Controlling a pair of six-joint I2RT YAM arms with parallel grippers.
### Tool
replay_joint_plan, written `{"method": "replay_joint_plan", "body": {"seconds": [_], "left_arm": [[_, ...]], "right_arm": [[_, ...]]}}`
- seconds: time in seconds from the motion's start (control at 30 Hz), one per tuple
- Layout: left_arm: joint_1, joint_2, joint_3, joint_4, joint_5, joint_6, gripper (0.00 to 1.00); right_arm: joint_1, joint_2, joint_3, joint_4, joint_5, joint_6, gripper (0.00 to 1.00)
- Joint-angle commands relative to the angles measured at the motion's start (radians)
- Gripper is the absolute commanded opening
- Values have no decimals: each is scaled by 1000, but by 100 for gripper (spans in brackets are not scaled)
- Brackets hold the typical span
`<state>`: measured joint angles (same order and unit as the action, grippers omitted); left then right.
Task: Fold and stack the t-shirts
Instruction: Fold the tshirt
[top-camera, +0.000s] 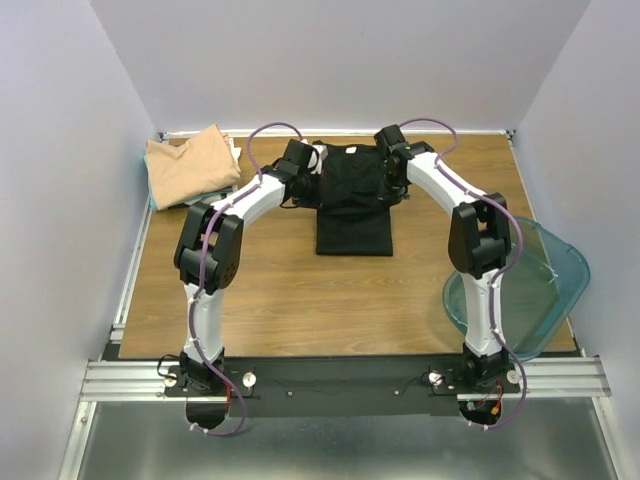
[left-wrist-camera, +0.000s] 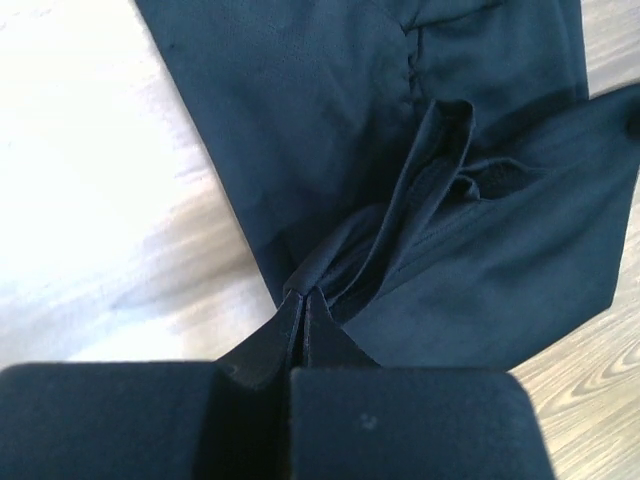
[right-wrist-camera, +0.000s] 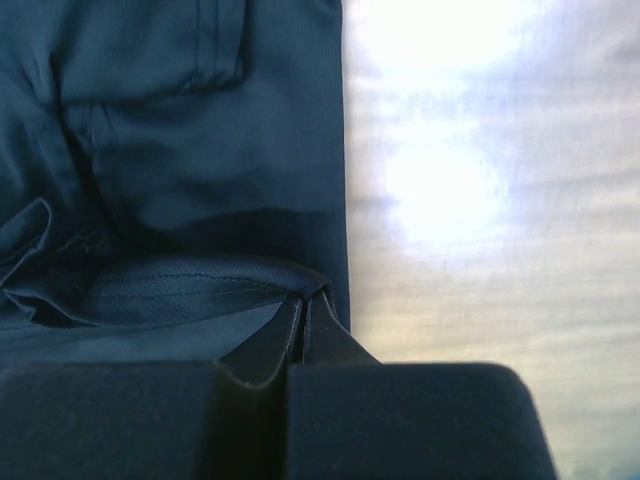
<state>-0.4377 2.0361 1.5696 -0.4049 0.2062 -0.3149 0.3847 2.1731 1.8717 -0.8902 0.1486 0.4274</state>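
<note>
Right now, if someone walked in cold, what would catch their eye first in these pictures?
The black t-shirt at the far middle of the table, folded into a narrow strip, with both arms reaching in: the left jaws and the right jaws are each shut on a fold across its middle. After that, the tan t-shirt lying folded in the far left corner, and the clear teal bin at the table's right edge.

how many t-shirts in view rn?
2 for sure. Black t-shirt centre-far on the table, pinched by left tool and right tool. Tan t-shirt folded in the far-left corner. Pale edges under it may be more shirts; can't tell.
</note>
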Motion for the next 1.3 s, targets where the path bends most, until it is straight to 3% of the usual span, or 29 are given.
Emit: {"method": "replay_joint_plan", "body": {"seconds": [0.0,0.23,0.33,0.37,0.47,0.53,0.77,0.9,1.0,1.27], "left_arm": [[30,56,58,-8,62,40,0],[65,133,139,8,98,56,0],[79,128,142,29,99,42,23],[82,118,144,32,95,37,40],[90,81,141,46,73,39,54],[90,58,130,51,53,39,59],[85,-117,-80,181,82,-9,59],[57,-149,-216,238,130,-27,58],[45,-155,-267,242,131,-39,56],[-24,-189,-342,304,150,-78,55]], "right_arm": [[-23,71,78,-9,-12,-52,0],[-43,165,174,-7,-26,-76,0],[-50,230,269,-9,-32,-88,6],[-50,238,289,-9,-41,-90,25],[-56,235,351,-9,-63,-81,61],[-56,222,363,-7,-64,-79,67],[-56,119,282,-3,-142,-96,69],[-55,73,209,17,-276,-79,66],[-46,60,167,40,-351,-67,64],[17,71,110,57,-382,-53,63]]}}
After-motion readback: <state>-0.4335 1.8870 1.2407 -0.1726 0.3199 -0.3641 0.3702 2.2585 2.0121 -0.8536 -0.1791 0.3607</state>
